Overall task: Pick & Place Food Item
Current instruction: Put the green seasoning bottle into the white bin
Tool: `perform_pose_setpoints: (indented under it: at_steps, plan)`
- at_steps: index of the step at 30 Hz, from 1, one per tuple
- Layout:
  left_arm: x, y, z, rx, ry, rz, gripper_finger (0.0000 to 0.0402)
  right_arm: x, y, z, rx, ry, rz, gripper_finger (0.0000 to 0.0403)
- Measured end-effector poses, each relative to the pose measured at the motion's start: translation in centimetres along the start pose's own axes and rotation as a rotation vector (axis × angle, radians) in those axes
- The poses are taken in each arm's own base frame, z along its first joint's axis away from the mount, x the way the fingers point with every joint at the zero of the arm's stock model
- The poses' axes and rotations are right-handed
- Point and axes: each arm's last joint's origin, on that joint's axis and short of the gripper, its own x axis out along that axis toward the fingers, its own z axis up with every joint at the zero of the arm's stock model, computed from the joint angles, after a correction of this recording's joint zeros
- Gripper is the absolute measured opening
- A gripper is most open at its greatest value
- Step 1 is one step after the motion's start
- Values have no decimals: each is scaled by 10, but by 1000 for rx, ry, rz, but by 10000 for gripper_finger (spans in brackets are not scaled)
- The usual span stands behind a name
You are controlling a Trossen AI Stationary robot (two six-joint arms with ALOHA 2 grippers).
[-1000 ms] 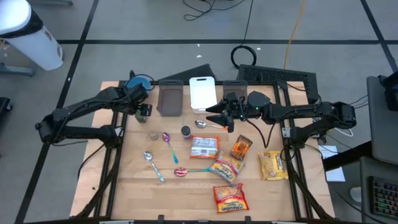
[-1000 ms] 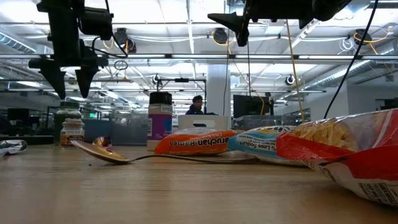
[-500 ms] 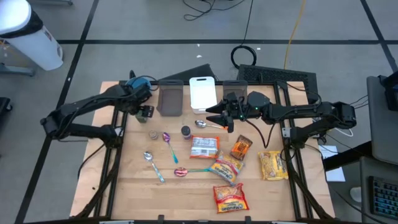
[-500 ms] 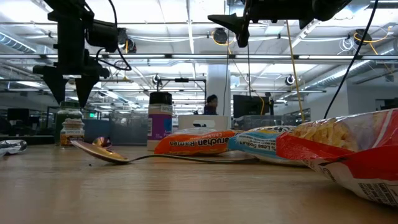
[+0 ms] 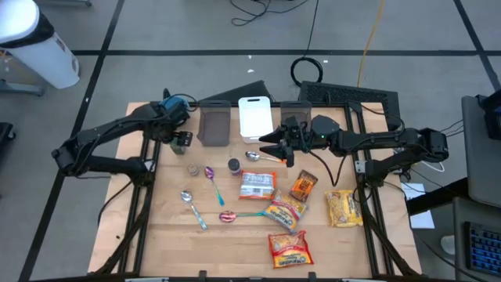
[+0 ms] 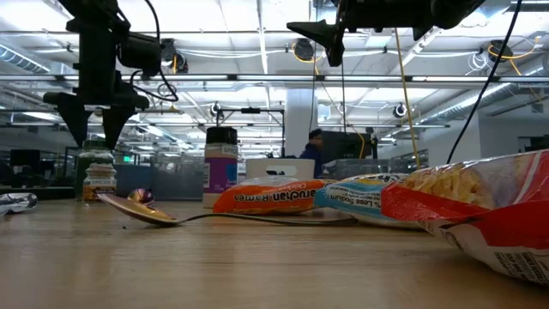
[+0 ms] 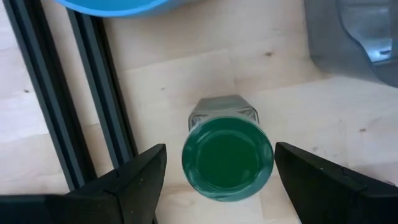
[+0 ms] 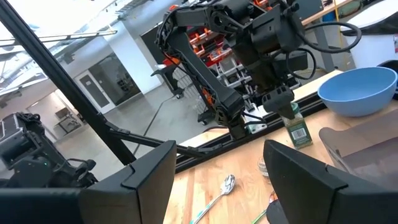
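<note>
A small jar with a green lid (image 7: 227,158) stands upright on its base at the table's far left (image 5: 182,143), beside the dark rail. My left gripper (image 7: 221,186) hangs open straight above it, pointing down. One finger stands to each side of the lid, and the tips are just above it in the low view (image 6: 94,129), touching nothing. My right gripper (image 5: 270,149) waits open, level and raised over the table's far middle (image 6: 326,39). Food packets lie at the near right: a ramen pack (image 5: 257,184), an orange box (image 5: 304,186) and a pasta bag (image 5: 343,207).
A blue bowl (image 5: 174,103) sits just beyond the jar, then a grey container (image 5: 214,124) and a white bin (image 5: 255,117). Two more small jars (image 5: 193,168) (image 5: 234,165) and several spoons, one of them (image 5: 211,175), lie mid-table. Black frame rails (image 7: 93,93) run beside the jar.
My left gripper has sunk a little toward the green-lidded jar and turned slightly about its own axis, staying open. The jar has not moved.
</note>
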Motion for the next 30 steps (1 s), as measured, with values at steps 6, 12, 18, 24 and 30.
perform_pose_setpoints:
  at_steps: [6,12,18,24,30]
  plan:
    - [0,1,1,-5,2,-2,310,0,0,0,0,0,0,238]
    - [0,1,1,-3,3,-8,310,0,0,0,0,0,0,238]
    - [0,1,1,-7,0,-12,310,0,0,0,0,0,0,238]
    - [0,1,1,-9,0,-12,299,0,0,0,0,0,0,238]
    - [0,1,2,-4,-2,-10,249,0,0,0,0,2,-1,238]
